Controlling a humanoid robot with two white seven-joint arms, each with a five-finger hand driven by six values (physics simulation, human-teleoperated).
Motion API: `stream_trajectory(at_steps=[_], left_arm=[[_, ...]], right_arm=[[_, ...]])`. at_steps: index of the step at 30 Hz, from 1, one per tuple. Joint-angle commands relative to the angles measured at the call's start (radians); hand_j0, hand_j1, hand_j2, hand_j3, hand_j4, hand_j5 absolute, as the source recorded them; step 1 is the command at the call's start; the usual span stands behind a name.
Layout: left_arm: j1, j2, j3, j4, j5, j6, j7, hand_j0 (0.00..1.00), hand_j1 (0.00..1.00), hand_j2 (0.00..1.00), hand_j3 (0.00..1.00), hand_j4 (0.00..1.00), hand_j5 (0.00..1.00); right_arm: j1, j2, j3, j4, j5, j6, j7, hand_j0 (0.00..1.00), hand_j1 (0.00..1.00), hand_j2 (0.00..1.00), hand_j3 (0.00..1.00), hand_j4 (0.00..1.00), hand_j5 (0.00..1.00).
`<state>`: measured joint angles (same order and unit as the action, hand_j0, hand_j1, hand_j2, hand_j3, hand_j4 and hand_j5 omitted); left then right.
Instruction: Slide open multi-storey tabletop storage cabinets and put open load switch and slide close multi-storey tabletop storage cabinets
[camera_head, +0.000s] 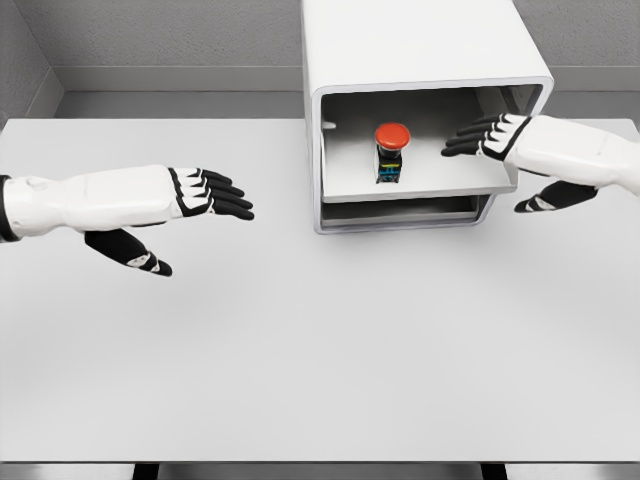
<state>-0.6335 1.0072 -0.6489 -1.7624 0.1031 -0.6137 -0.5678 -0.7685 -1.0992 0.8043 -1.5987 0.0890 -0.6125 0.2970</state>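
A white robot's left hand hovers over the table well left of the cabinet, black fingers stretched flat and together, thumb hanging below, gripping nothing. The right hand reaches in from the right, its extended fingers at the open front of the cabinet's upper compartment, thumb splayed beneath; it too holds nothing. The switch, a glossy red mushroom button on a small dark body, stands upright inside that upper compartment, apart from the fingertips. The cabinet is a smooth white box with rounded corners and a pale grey interior; a lower slot shows underneath. The table is matte white. No lettering is legible.
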Motion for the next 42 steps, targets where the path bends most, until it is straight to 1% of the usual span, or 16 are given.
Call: stream_trajectory(at_steps=[1,4,6,8,10,11,15,18,19,26,32,33,37,42], left_arm=[[0.0,0.001,0.002,0.0,0.007,0.003,0.0,1.0,1.0,1.0,1.0,1.0,1.0],[-0.002,0.001,0.002,0.001,0.001,0.003,0.0,1.0,1.0,1.0,1.0,1.0,1.0],[-0.002,0.001,0.003,0.001,0.001,0.003,0.0,1.0,1.0,1.0,1.0,1.0,1.0],[0.0,0.001,0.003,0.003,0.001,0.003,0.0,1.0,1.0,1.0,1.0,1.0,1.0],[-0.002,0.001,0.003,0.003,0.001,0.003,0.0,1.0,1.0,1.0,1.0,1.0,1.0],[-0.002,0.001,0.003,0.003,0.001,0.003,0.0,1.0,1.0,1.0,1.0,1.0,1.0],[-0.002,-0.001,0.003,0.011,0.001,0.003,0.0,1.0,1.0,1.0,1.0,1.0,1.0],[-0.002,-0.001,0.003,0.011,0.001,0.003,0.0,1.0,1.0,1.0,1.0,1.0,1.0],[-0.002,-0.001,0.003,0.011,0.001,0.003,0.0,1.0,1.0,1.0,1.0,1.0,1.0],[0.0,0.001,0.003,0.011,0.0,0.003,0.0,1.0,1.0,1.0,1.0,1.0,1.0],[-0.002,0.001,0.003,0.011,0.0,0.003,0.0,1.0,1.0,1.0,1.0,1.0,1.0],[0.0,0.001,0.003,0.011,0.0,0.003,0.0,1.0,1.0,1.0,1.0,1.0,1.0],[0.0,0.001,0.003,0.011,0.0,0.003,0.0,1.0,1.0,1.0,1.0,1.0,1.0],[0.0,0.001,0.005,0.011,0.0,0.003,0.0,1.0,1.0,1.0,1.0,1.0,1.0]], right_arm=[[-0.002,-0.033,-0.005,-0.021,-0.008,0.002,0.005,1.0,1.0,1.0,1.0,1.0,1.0],[0.003,-0.048,-0.004,-0.027,-0.008,0.002,0.004,1.0,1.0,1.0,1.0,1.0,1.0],[0.024,-0.065,0.006,-0.061,-0.006,0.002,0.005,1.0,1.0,1.0,1.0,1.0,1.0],[0.048,-0.068,0.012,-0.063,-0.003,0.002,0.011,1.0,1.0,1.0,1.0,1.0,1.0],[0.063,-0.08,0.013,-0.063,-0.002,0.002,0.051,1.0,1.0,1.0,1.0,1.0,1.0],[0.063,-0.082,0.013,-0.063,-0.002,0.002,0.054,1.0,1.0,1.0,1.0,1.0,1.0],[0.063,-0.082,0.013,-0.067,-0.002,0.002,0.126,1.0,1.0,1.0,1.0,1.0,1.0],[0.064,-0.088,0.015,-0.075,0.0,0.002,0.136,1.0,1.0,1.0,1.0,1.0,1.0],[0.075,-0.087,0.013,-0.076,0.0,0.002,0.14,1.0,1.0,1.0,1.0,1.0,1.0],[0.077,-0.067,0.013,-0.079,0.0,0.002,0.139,1.0,1.0,1.0,1.0,1.0,1.0],[0.055,-0.068,0.009,-0.083,-0.005,0.002,0.119,1.0,1.0,1.0,1.0,1.0,1.0],[0.055,-0.068,0.01,-0.084,-0.005,0.002,0.097,1.0,1.0,1.0,1.0,1.0,1.0],[0.055,-0.07,0.01,-0.086,-0.005,0.002,0.077,1.0,1.0,1.0,1.0,1.0,1.0],[0.054,-0.087,0.01,-0.086,-0.003,0.002,0.09,1.0,1.0,1.0,1.0,1.0,1.0]])
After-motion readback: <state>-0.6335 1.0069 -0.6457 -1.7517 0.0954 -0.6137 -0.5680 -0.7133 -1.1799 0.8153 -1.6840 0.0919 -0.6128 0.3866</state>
